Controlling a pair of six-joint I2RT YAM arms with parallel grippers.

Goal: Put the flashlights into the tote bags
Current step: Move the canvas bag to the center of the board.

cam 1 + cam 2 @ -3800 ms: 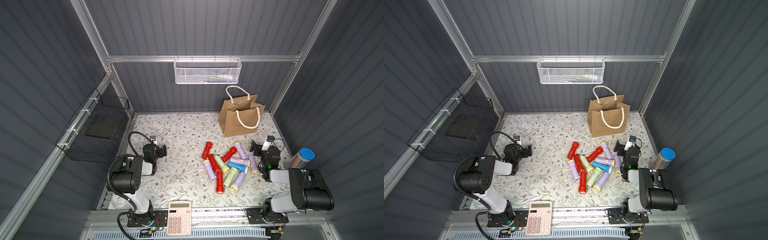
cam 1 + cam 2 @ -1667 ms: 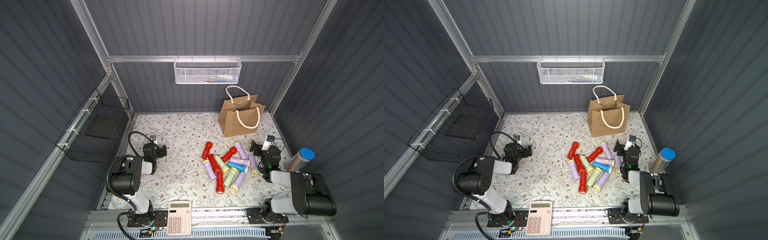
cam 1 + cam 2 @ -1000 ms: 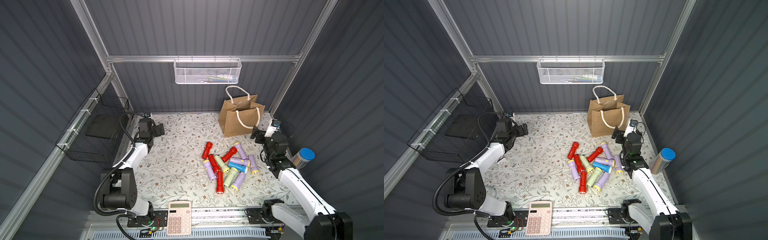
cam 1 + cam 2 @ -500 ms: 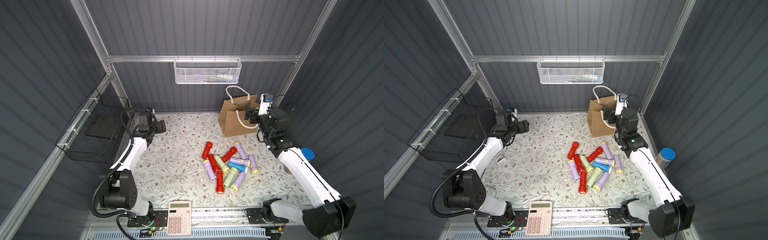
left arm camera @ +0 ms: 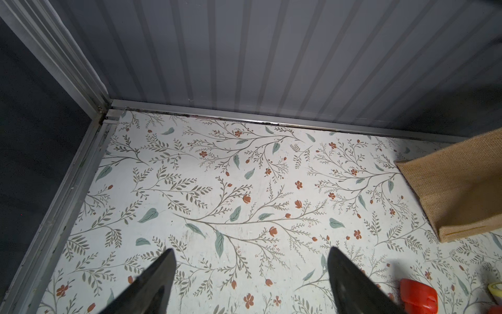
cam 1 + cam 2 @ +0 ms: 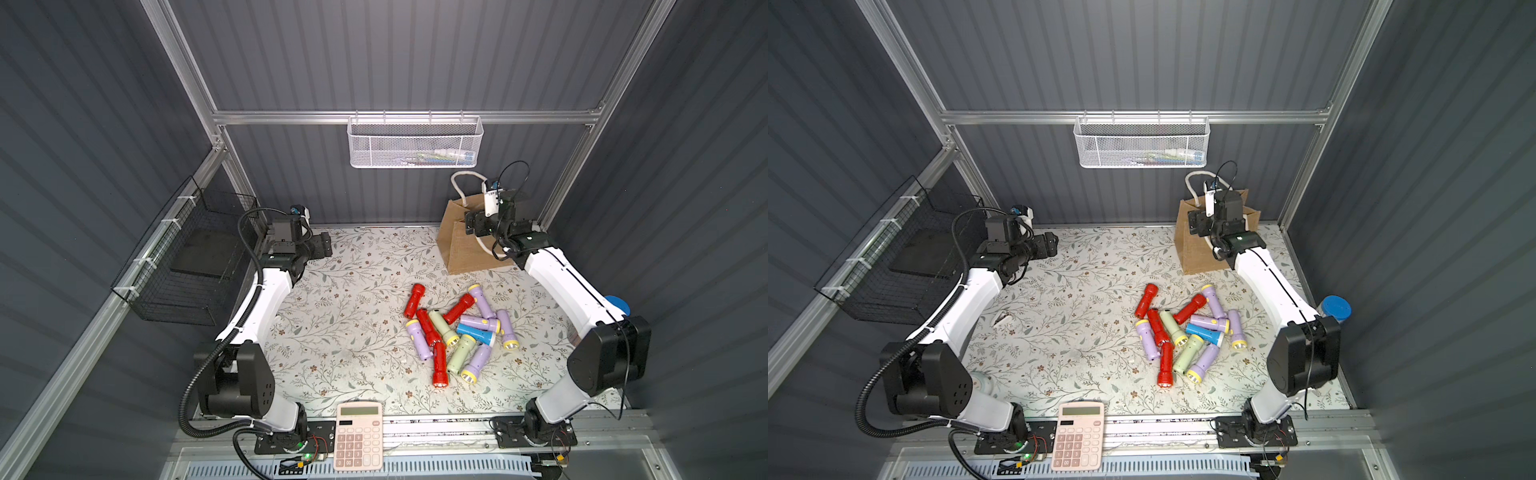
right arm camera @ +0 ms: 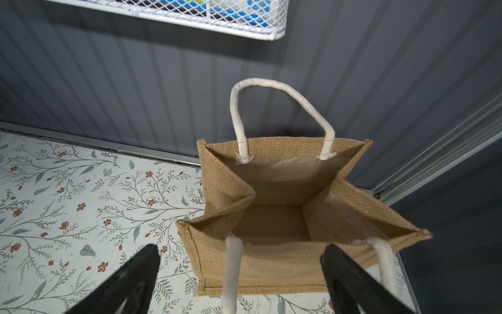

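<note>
The tote bag point(image 7: 271, 269) is seen standing at the back of the table point(image 5: 217, 190), by the right corner. Its mouth is open and nothing is seen inside. The flashlights point(image 6: 457, 328) are lying in a heap on the table in front of the bag, and none is picked up yet. The right gripper point(image 7: 241, 252) is held above the front edge of the bag, with its jaws spread wide and nothing in them. The left gripper point(image 5: 251, 252) is spread wide and empty too, over bare table near the back left corner. It looks as if the bag is to be made ready first. For that, the front rope handle point(image 7: 232, 271) or the rim should be taken gently, so the bag is not tipped or squashed. Both side walls are folded inward, so the mouth should be kept wide.
</note>
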